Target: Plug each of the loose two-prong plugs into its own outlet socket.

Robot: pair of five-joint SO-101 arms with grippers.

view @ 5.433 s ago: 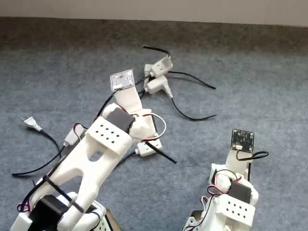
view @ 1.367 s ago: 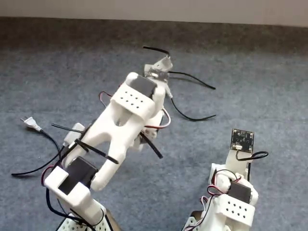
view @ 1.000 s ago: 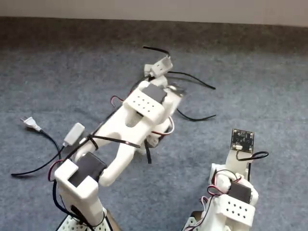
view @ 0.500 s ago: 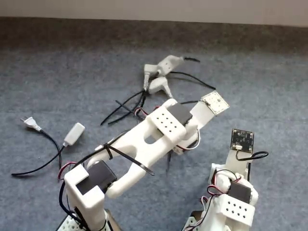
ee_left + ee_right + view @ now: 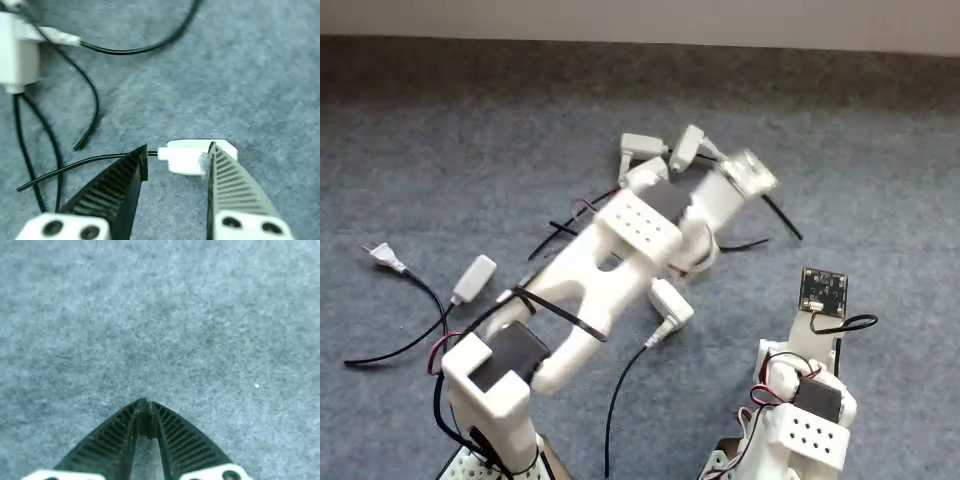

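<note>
Left claw (image 5: 178,149) stands apart, its fingers straddling a white connector (image 5: 190,158) with a black cord on the grey tabletop (image 5: 260,75). Right claw (image 5: 146,419) is pinched together, holding nothing. In the high view, a loose two-prong plug (image 5: 385,257) lies at 9 o'clock.

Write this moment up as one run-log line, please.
left jaws: open, white connector between the tips, on carpet | right jaws: shut, over bare carpet

The high view looked down over the table (image 5: 880,150) from the arms' base side. Both wrist cameras faced that same table closely, past the left tool (image 5: 178,148) and right tool (image 5: 148,410).
</note>
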